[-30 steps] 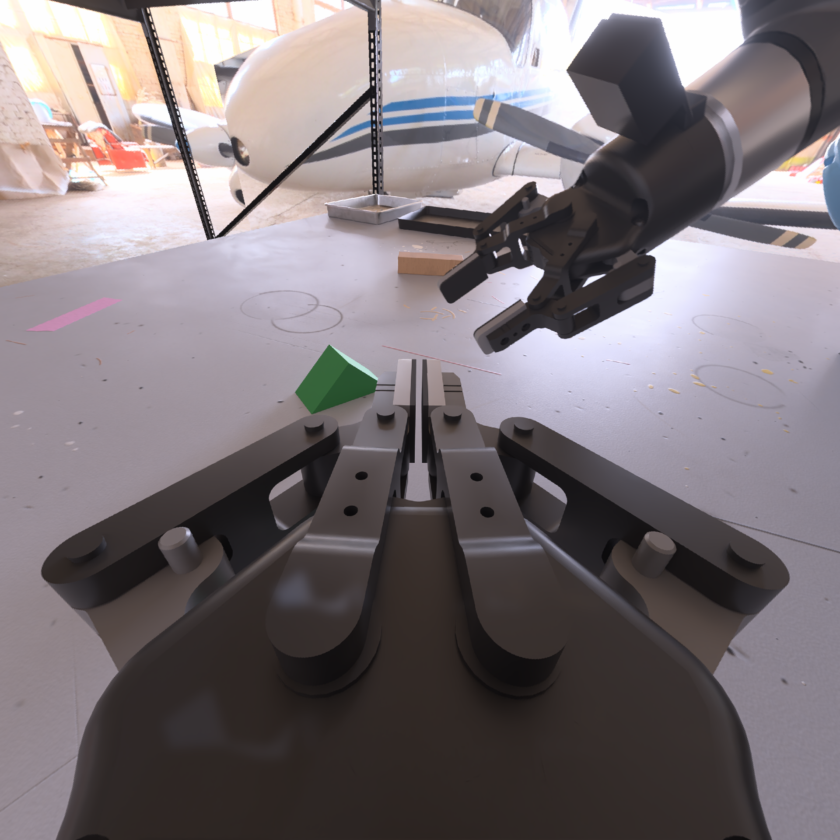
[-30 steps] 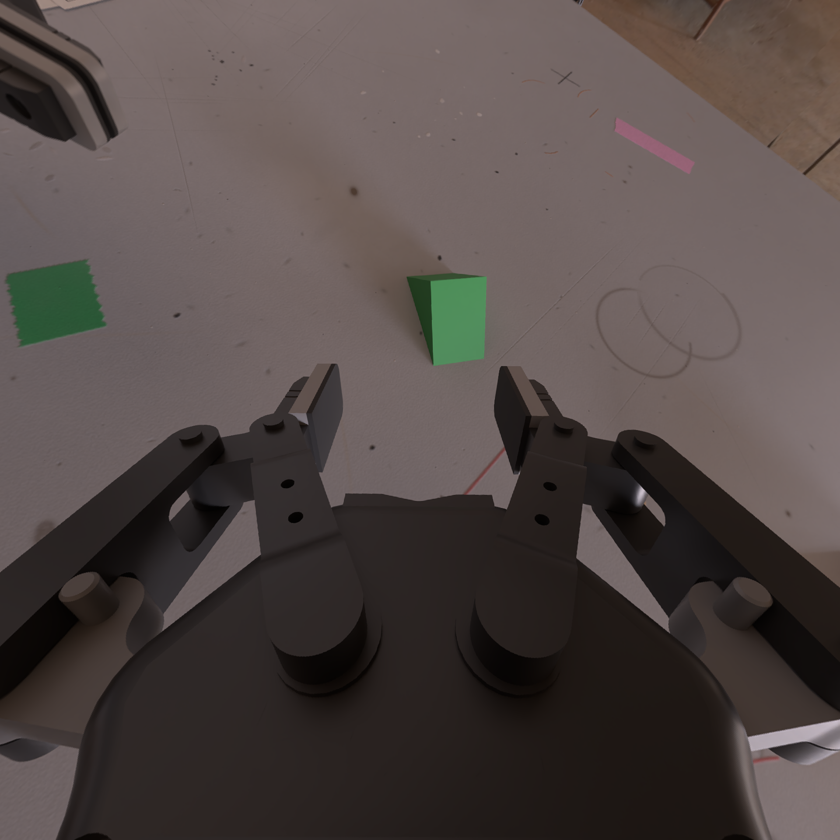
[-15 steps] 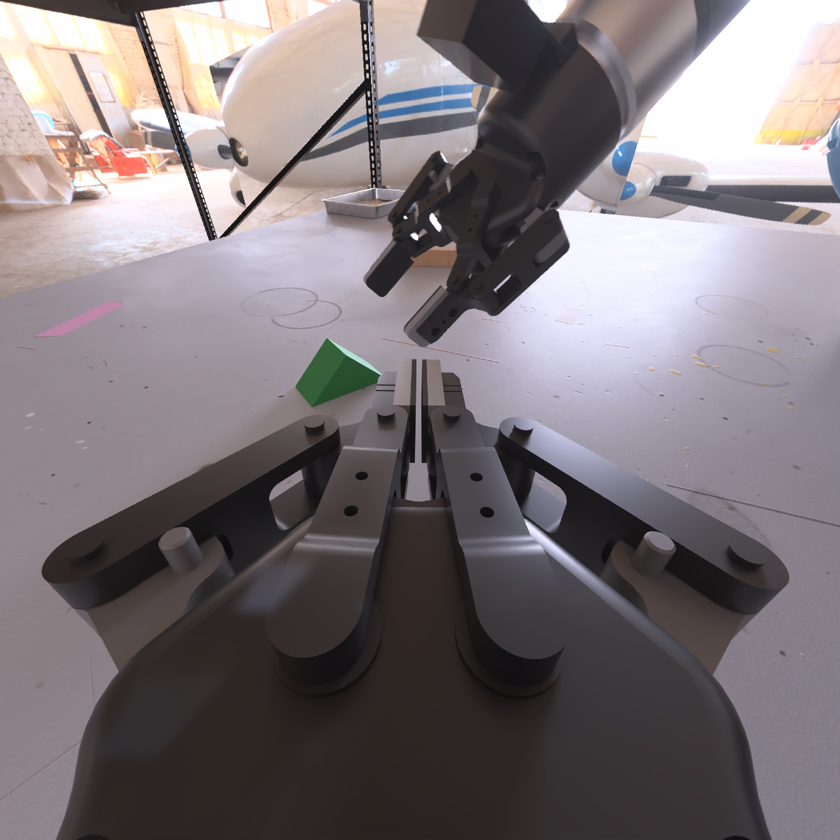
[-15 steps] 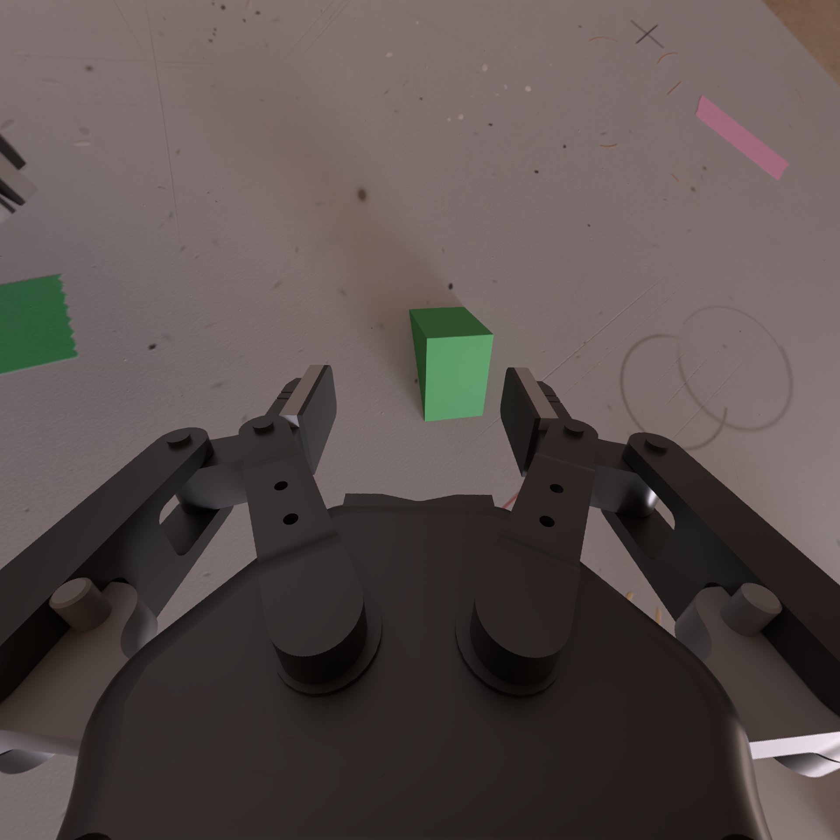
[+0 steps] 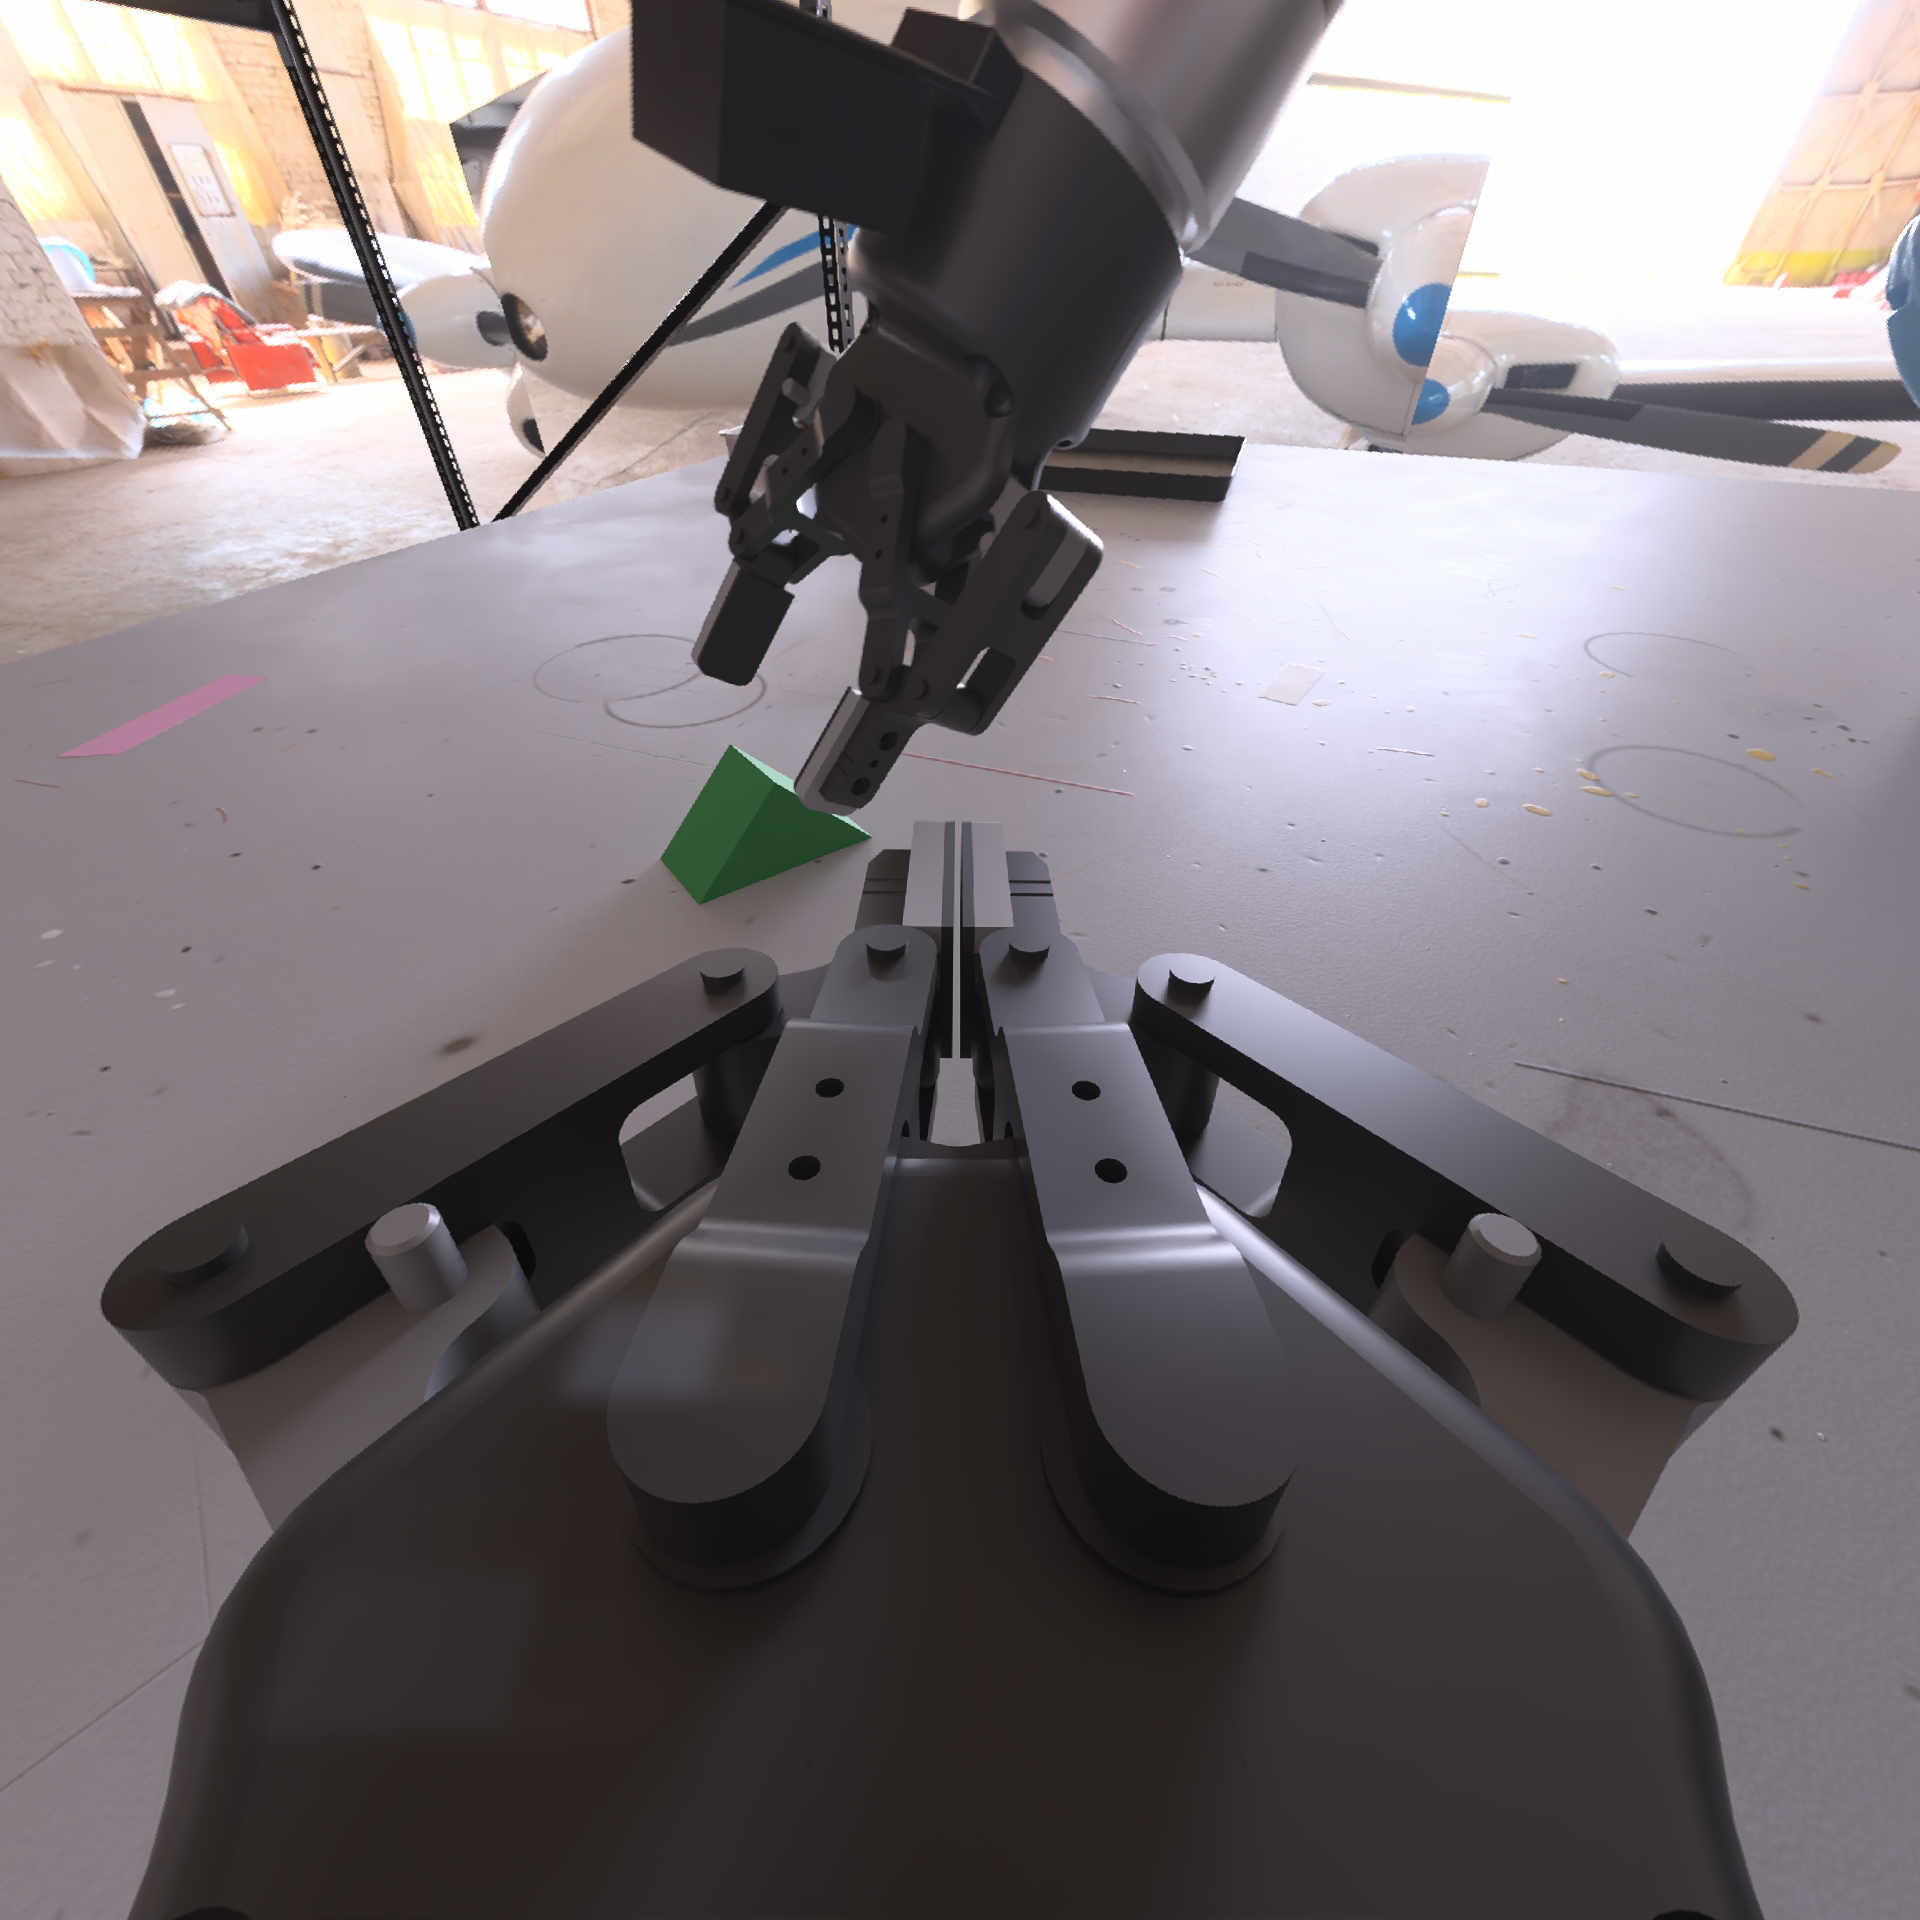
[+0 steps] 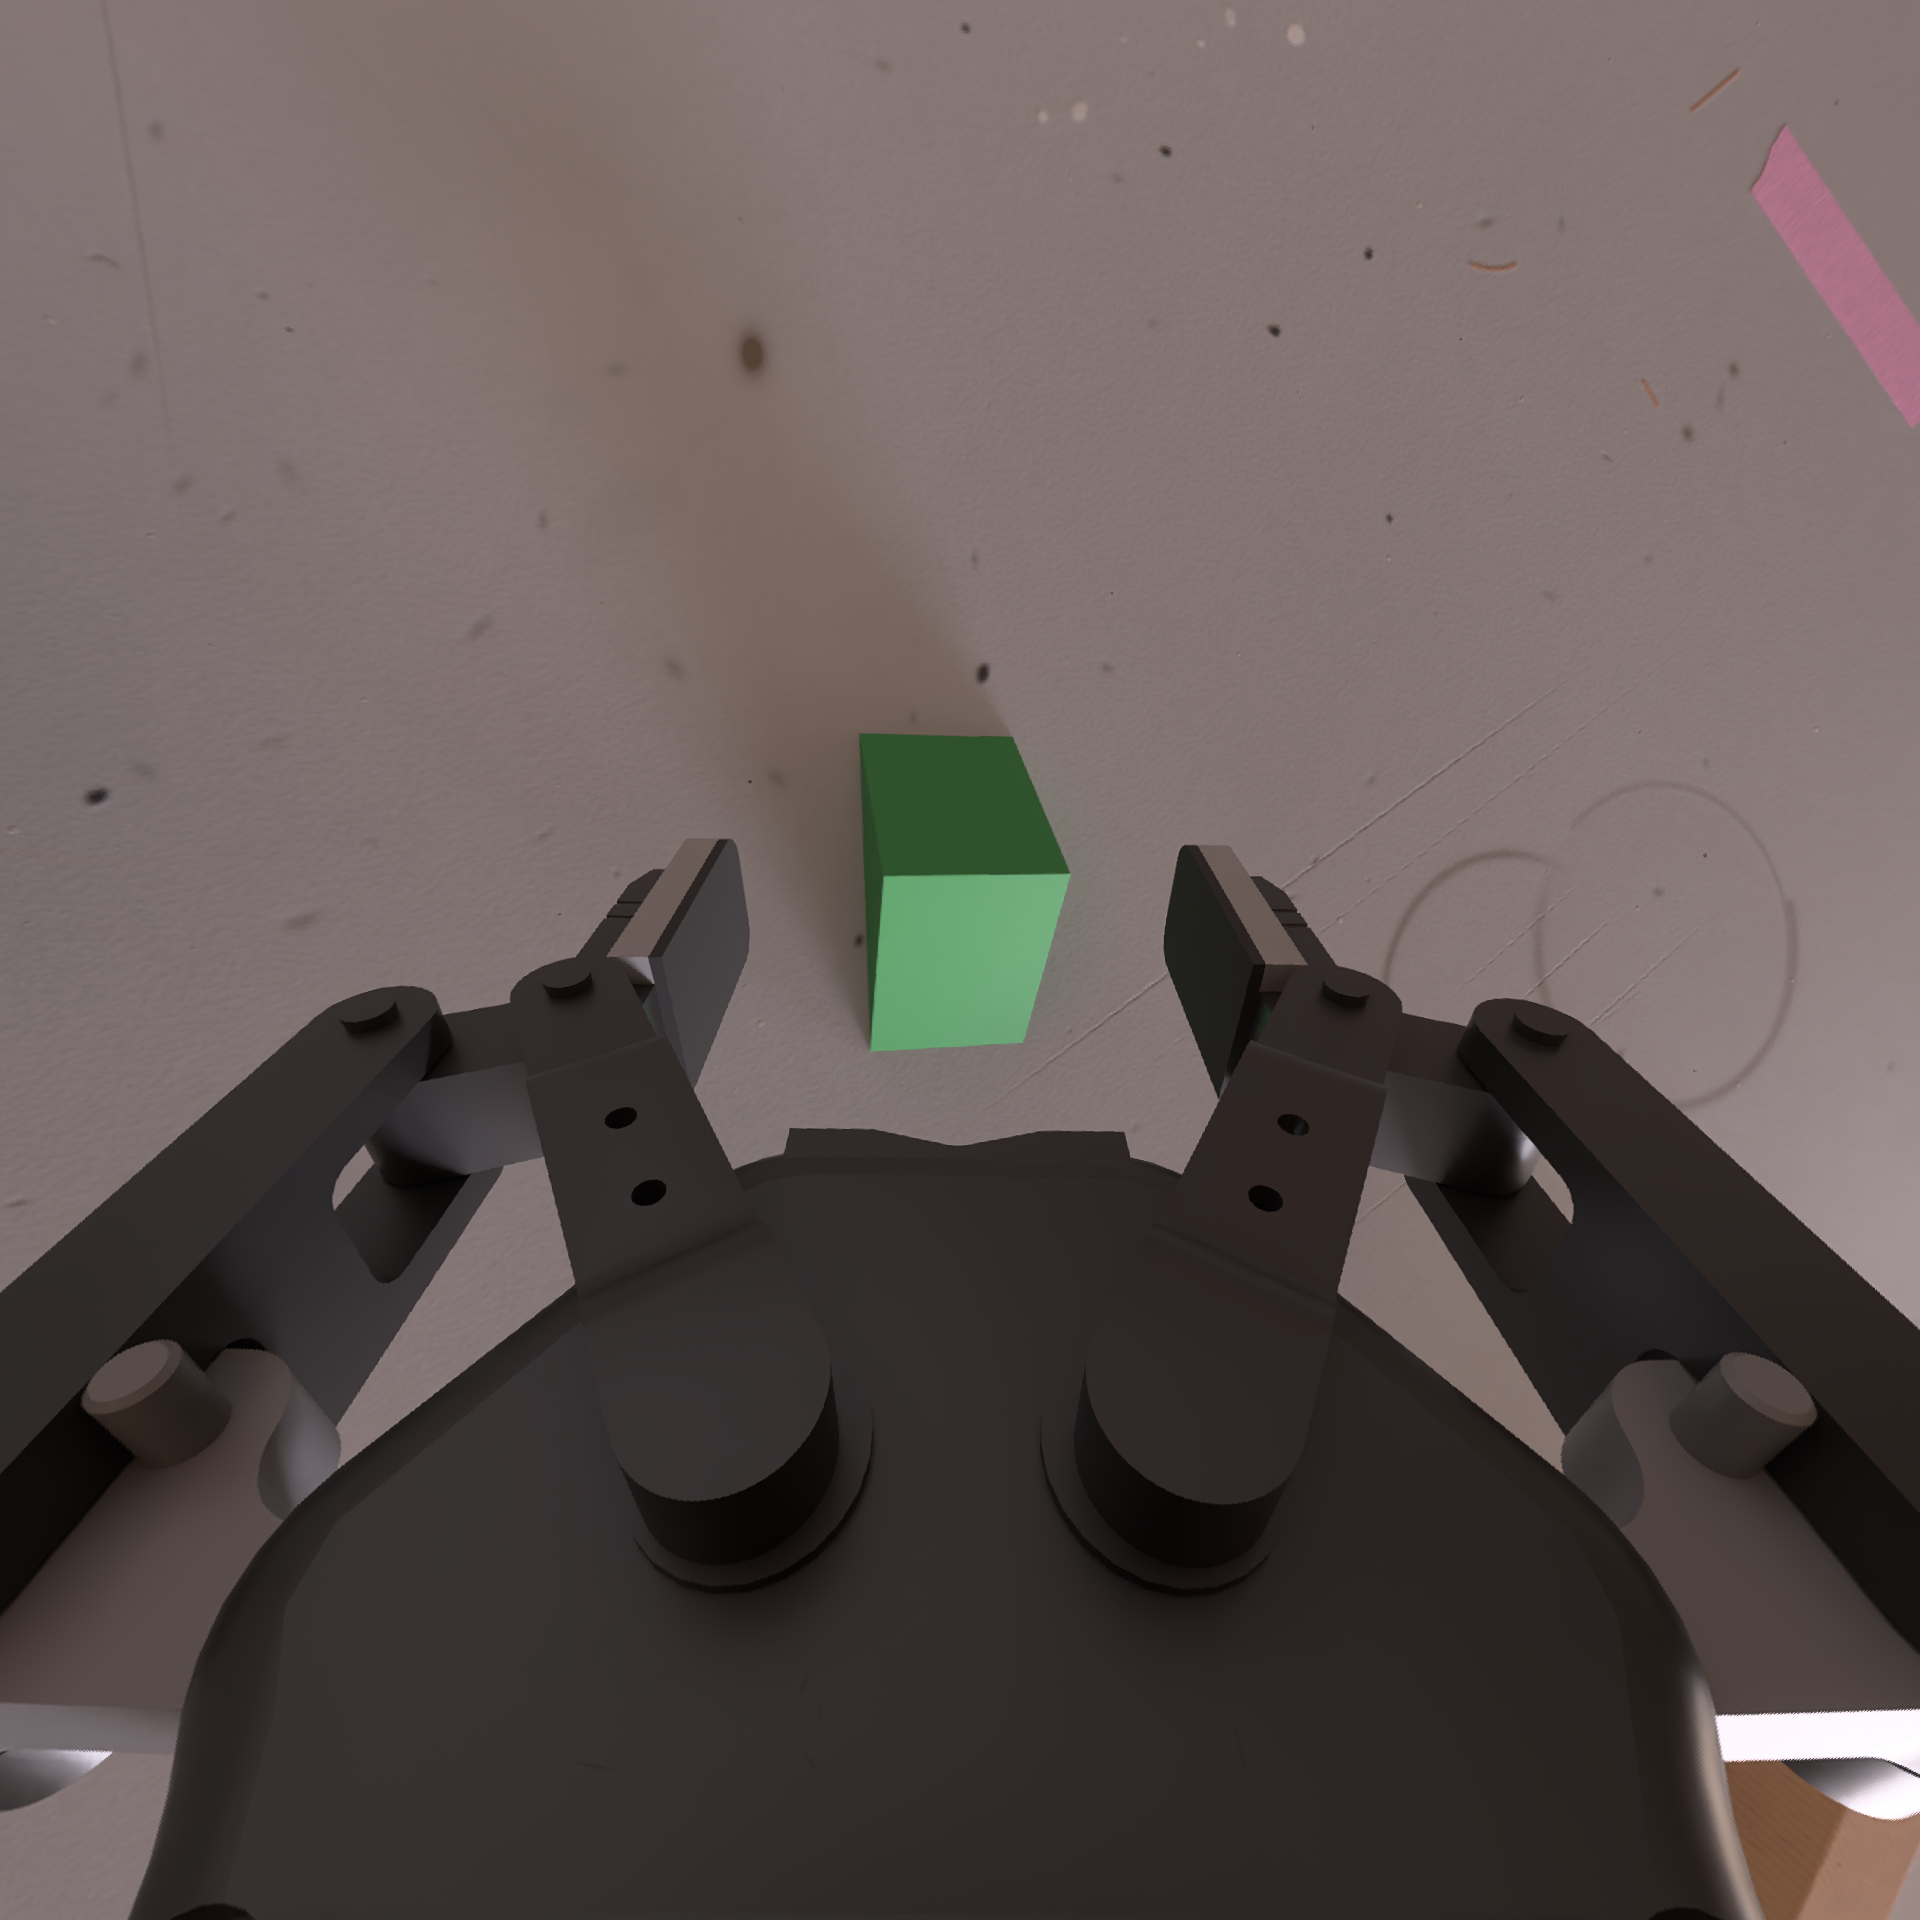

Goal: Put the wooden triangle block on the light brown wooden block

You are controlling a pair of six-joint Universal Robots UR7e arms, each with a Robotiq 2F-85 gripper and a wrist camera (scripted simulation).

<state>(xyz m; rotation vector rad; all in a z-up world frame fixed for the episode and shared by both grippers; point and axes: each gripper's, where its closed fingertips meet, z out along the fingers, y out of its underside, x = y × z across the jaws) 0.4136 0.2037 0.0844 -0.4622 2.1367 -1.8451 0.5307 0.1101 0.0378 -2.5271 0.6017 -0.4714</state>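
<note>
Wedge [image 5: 753, 831], green and matte with flat faces and sharp edges, lies on the grey table [image 5: 1351, 935] in the left wrist view, showing its triangular end face and one sloped face meeting at a ridge. It sits just ahead and to the left of the left gripper [image 5: 956, 873], whose two metal fingers are pressed together with nothing between them. The right gripper [image 5: 800, 717] reaches down from above, dark and jointed, its fingers spread; the nearer fingertip [image 5: 847, 769] hangs just beside the ridge on the wedge's right, the farther one stands behind and to the left. Whether the near tip touches the wedge cannot be told. The tabletop is smooth but scuffed, with faint pencilled circles [image 5: 649, 681], specks and a pink tape strip [image 5: 161, 712]. A flat dark tray [image 5: 1143, 462] lies at the far edge, and a white aircraft [image 5: 1455, 301] with blue trim stands beyond the table.

From the right wrist view, looking steeply down, the wedge [image 6: 961, 894] appears as two rectangles, a darker far face and a lighter near face meeting at a straight ridge; its triangular ends are hidden here. The right gripper [image 6: 956, 945] is spread wide, its flat rubber pads [image 6: 701, 930] standing on either side of the wedge with clear gaps, gripping nothing. The pink strip [image 6: 1839, 270] and circles [image 6: 1590, 935] lie to the right. A soft dark shadow stretches across the table [image 6: 312, 520] behind the wedge. Neither the left gripper nor the tray appears in this view.
</note>
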